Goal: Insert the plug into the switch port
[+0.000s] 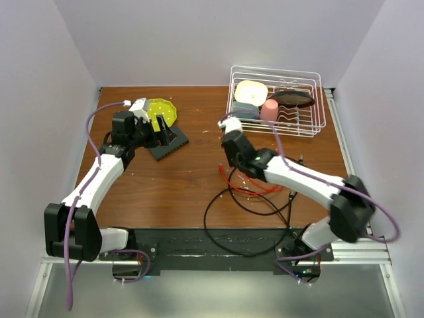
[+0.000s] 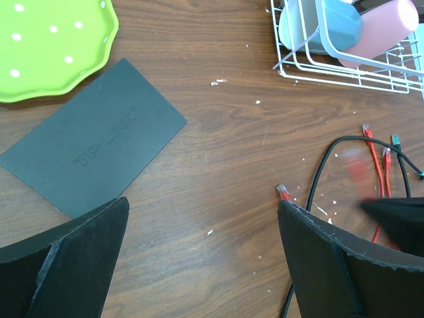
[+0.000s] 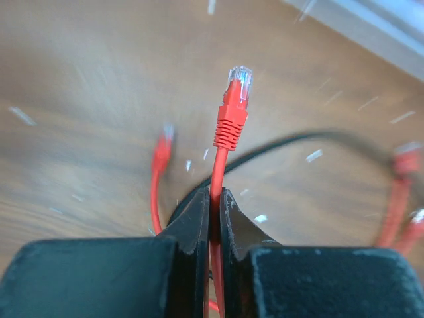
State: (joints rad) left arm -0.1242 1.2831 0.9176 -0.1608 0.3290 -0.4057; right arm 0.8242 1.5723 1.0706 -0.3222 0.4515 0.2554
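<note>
While L end effector (image 2: 202,218) spread | R end effector (image 3: 214,199) pinches cord (image 3: 218,165) below plug (image 3: 233,106)

Lab test booth: white walls (image 1: 199,40) boxing a wooden table (image 1: 179,179).

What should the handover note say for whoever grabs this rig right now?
Left gripper: open, empty, hovering near the switch.
Right gripper: shut on the red cable just behind the plug, mid-table, apart from the switch.
Switch lies flat beside the green plate; its ports can't be made out.
Done: plug gripped.
Left: carry it to the switch, align, insert.
</note>
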